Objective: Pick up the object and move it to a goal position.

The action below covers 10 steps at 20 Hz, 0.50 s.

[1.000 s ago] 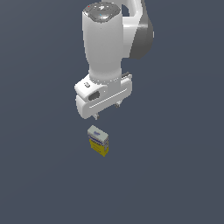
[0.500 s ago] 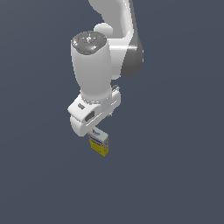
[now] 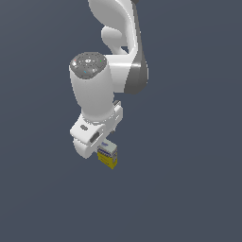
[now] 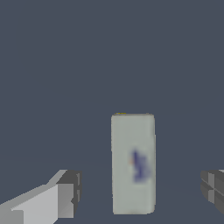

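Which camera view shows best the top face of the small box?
The wrist view. It looks straight down on the small box, so its whole white-grey top and bluish print show, between the open pincer fingers. The exterior view shows the small box partly hidden behind the pincer, mostly its yellow side.

A flat dark blue-grey floor (image 3: 189, 189) carries only the small box (image 3: 108, 156) (yellow body, pale printed top).
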Each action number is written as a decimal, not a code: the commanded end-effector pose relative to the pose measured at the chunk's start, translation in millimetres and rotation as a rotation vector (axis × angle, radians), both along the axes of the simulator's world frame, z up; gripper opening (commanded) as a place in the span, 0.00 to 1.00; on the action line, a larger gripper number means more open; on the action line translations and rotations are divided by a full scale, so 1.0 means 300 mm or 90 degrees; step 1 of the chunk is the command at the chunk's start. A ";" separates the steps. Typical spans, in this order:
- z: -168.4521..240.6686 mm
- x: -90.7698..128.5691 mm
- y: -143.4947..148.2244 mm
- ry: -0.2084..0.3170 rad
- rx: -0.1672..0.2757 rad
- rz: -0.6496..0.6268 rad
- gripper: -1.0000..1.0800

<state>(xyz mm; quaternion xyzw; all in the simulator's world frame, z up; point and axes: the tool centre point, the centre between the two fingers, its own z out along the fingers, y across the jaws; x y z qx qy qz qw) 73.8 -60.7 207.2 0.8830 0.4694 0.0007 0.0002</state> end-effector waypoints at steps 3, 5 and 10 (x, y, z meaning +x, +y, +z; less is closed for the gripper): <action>-0.015 0.009 -0.010 0.001 0.000 0.016 0.96; -0.017 0.009 -0.010 0.001 0.000 0.017 0.96; -0.035 0.007 -0.011 0.001 0.000 0.015 0.96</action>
